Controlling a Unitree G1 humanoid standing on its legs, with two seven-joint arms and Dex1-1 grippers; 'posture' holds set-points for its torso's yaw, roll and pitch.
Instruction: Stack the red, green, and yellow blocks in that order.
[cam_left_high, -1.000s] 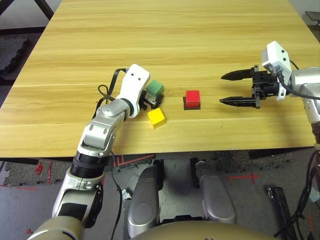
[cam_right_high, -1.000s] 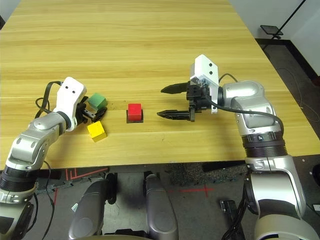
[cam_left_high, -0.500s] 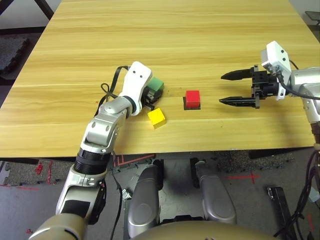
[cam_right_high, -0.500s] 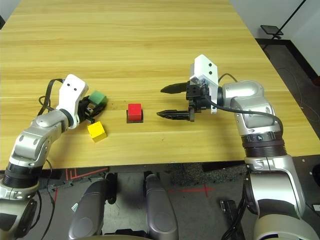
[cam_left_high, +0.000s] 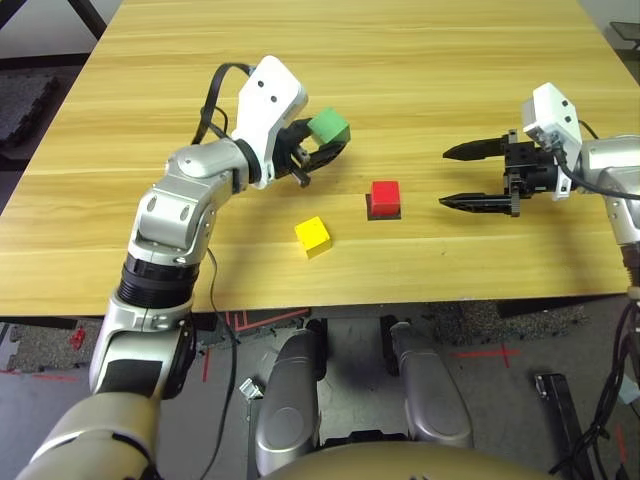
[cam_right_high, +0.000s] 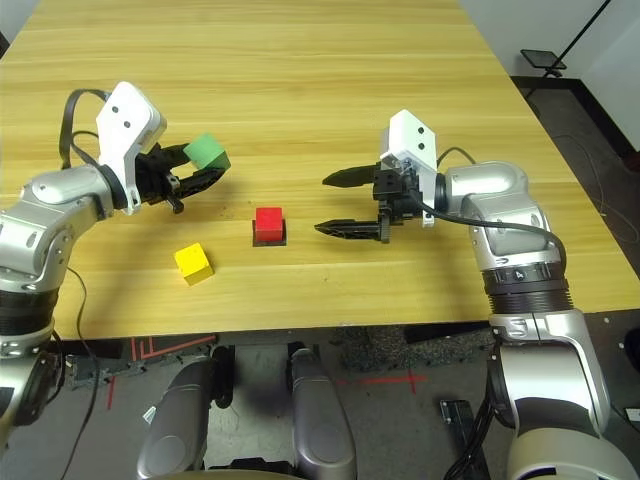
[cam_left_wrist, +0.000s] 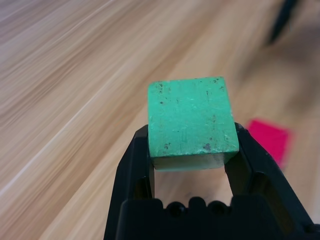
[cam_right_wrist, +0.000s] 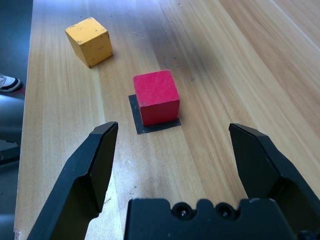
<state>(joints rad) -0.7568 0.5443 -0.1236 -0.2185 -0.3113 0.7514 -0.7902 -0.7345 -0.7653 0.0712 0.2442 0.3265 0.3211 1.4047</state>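
The green block (cam_left_high: 328, 126) hangs above the table, and my left gripper (cam_left_high: 325, 145) is shut on it; up close the green block (cam_left_wrist: 192, 121) sits between the black fingers (cam_left_wrist: 131, 167). The red block (cam_left_high: 386, 195) rests on a flat black square patch (cam_right_wrist: 157, 126) near the table's middle, to the right of and nearer me than the held block. The yellow block (cam_left_high: 313, 234) lies on the table near the front edge, left of the red one. My right gripper (cam_left_high: 470, 176) hovers open to the right of the red block (cam_right_wrist: 156, 96), pointing at it with nothing between its fingers.
The wooden table (cam_left_high: 400, 60) stretches bare behind the blocks. Its front edge (cam_left_high: 400, 292) runs close to the yellow block (cam_right_wrist: 89, 40). A black cable (cam_left_high: 212, 90) loops over my left wrist.
My left gripper has lifted the green block off the table and carried it up and slightly right, away from the yellow block. The right arm, red block and yellow block have stayed put.
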